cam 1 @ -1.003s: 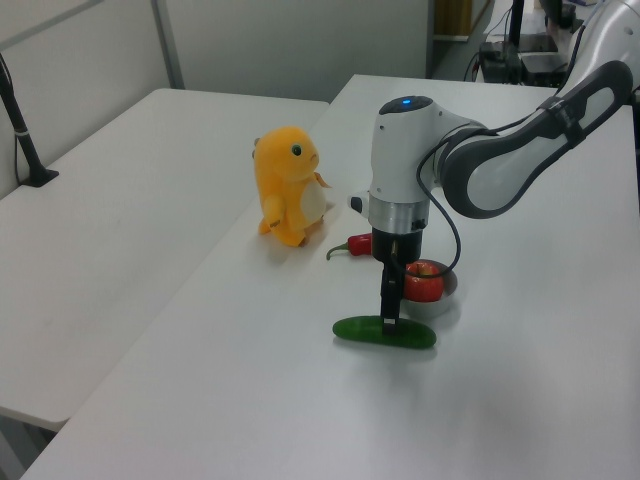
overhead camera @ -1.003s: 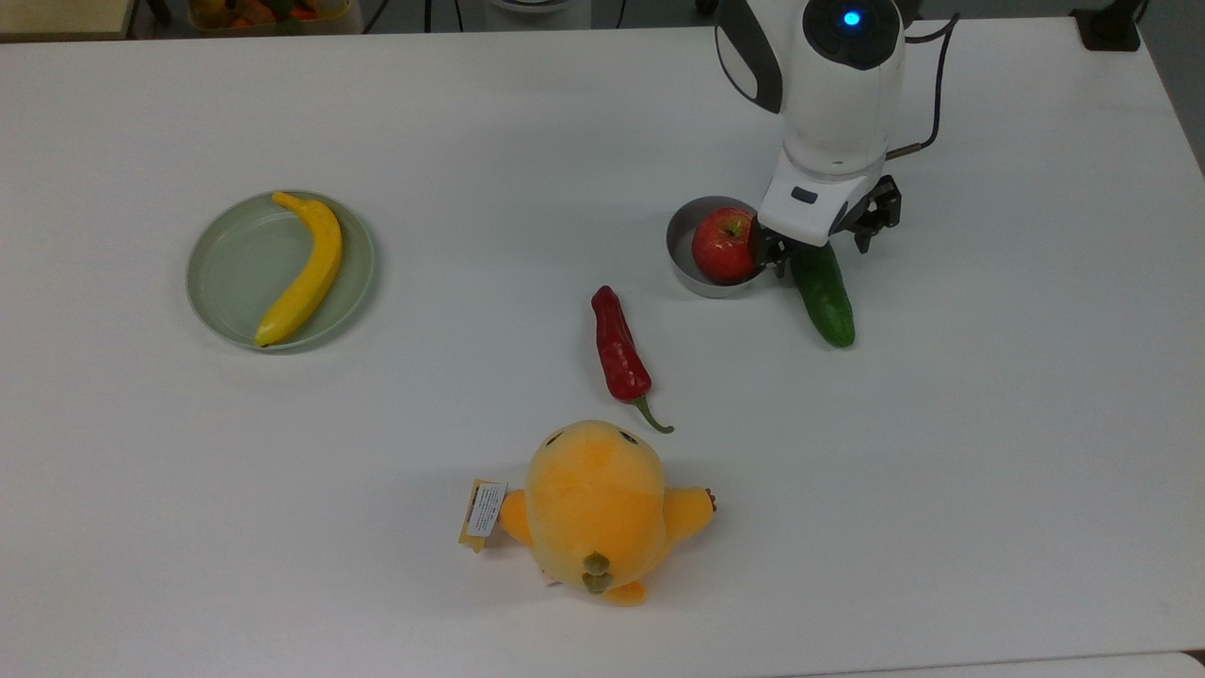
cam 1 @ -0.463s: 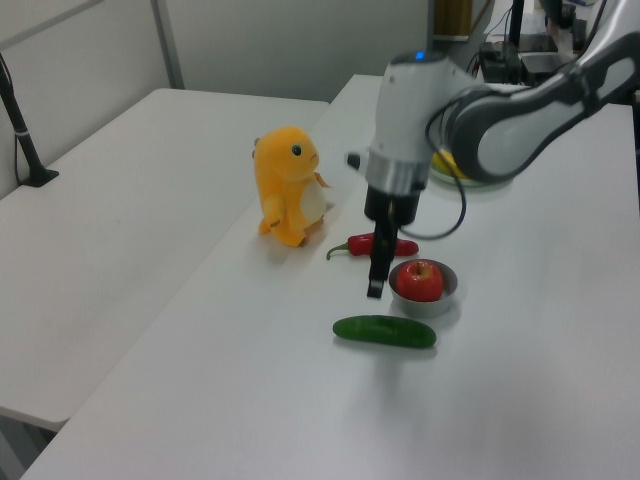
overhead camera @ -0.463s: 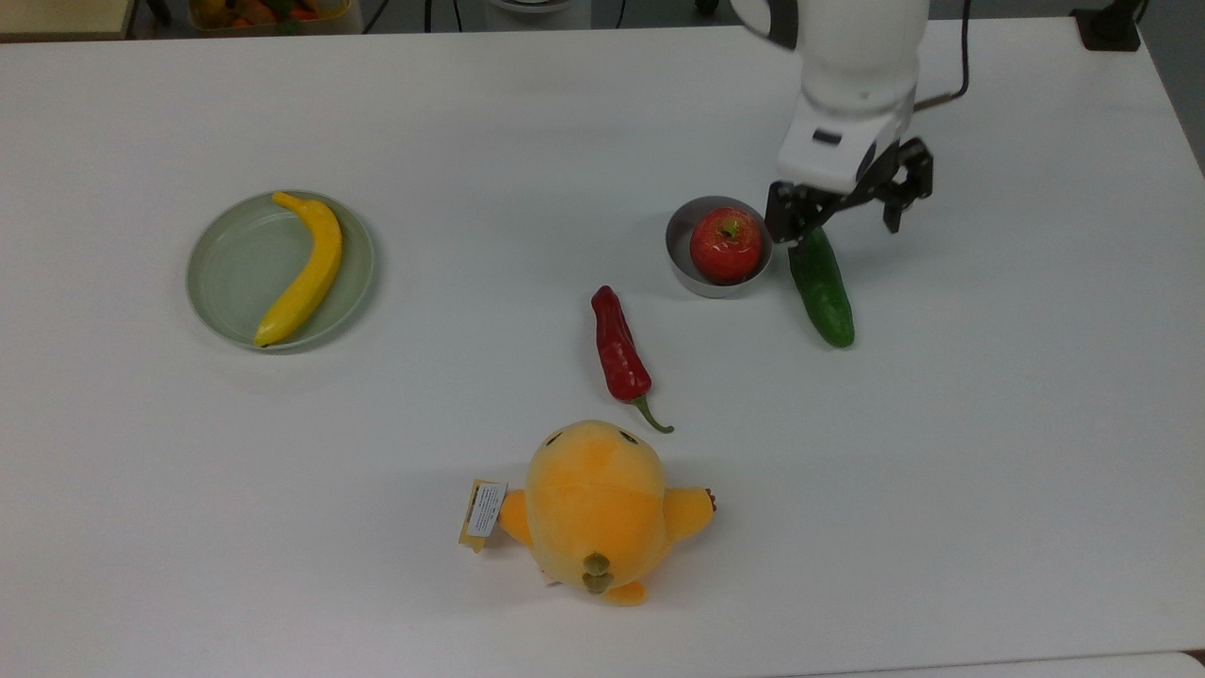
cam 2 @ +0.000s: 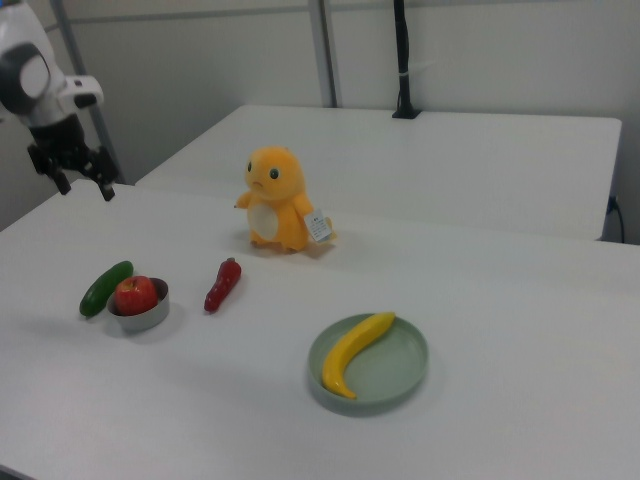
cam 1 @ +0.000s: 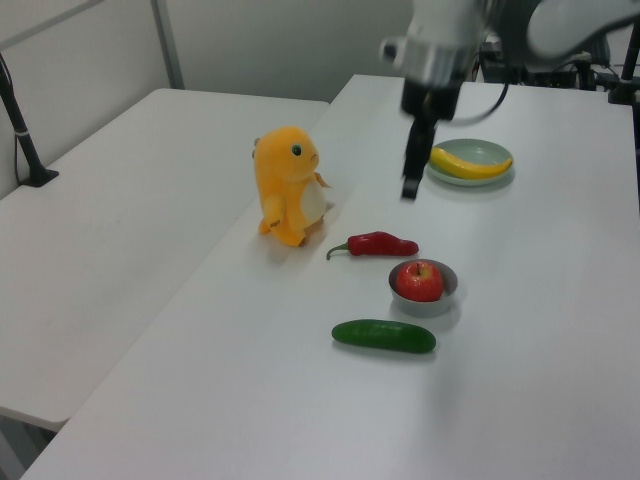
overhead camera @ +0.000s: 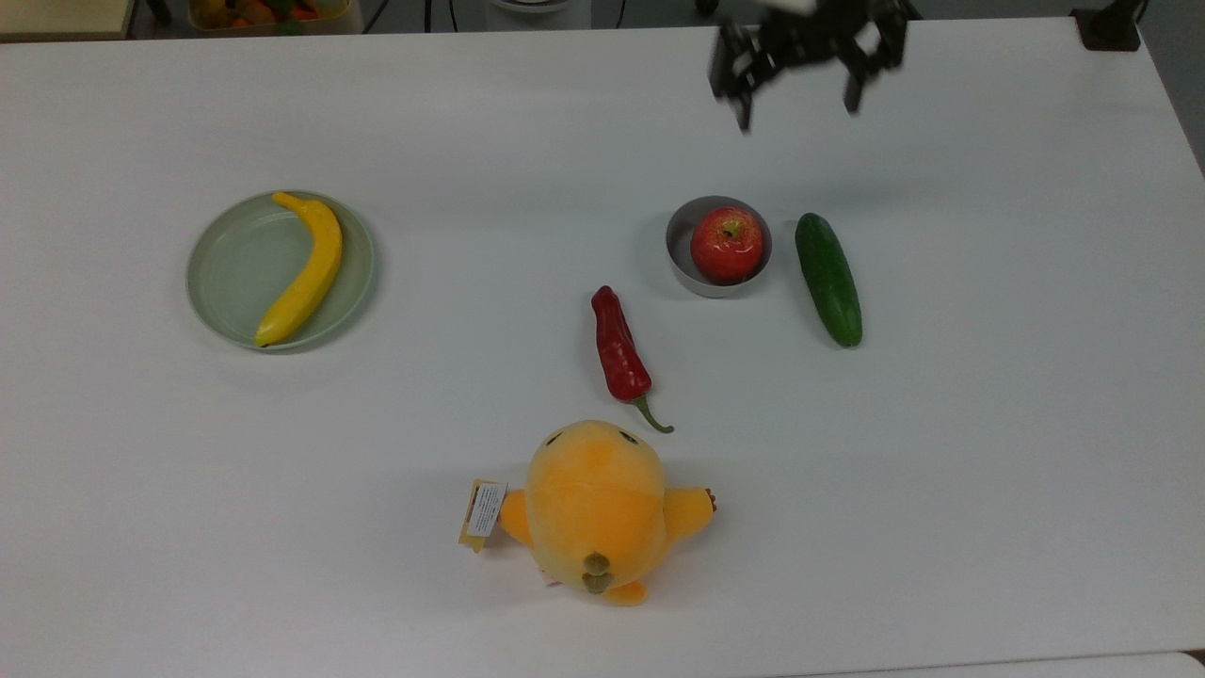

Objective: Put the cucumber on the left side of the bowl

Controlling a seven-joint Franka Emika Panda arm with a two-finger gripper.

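With the cucumber point(overhead camera: 828, 279) lying just beside the bowl point(overhead camera: 683, 256), the empty, open claw point(overhead camera: 798, 77) should simply stay clear above the surface point(overhead camera: 988, 424).

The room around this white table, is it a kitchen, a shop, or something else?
Most likely a robotics lab or test room. A robot gripper hangs above a plain white table laid out with props: a cucumber, a chili pepper and a plush toy. Bare partition walls and cables stand around it.
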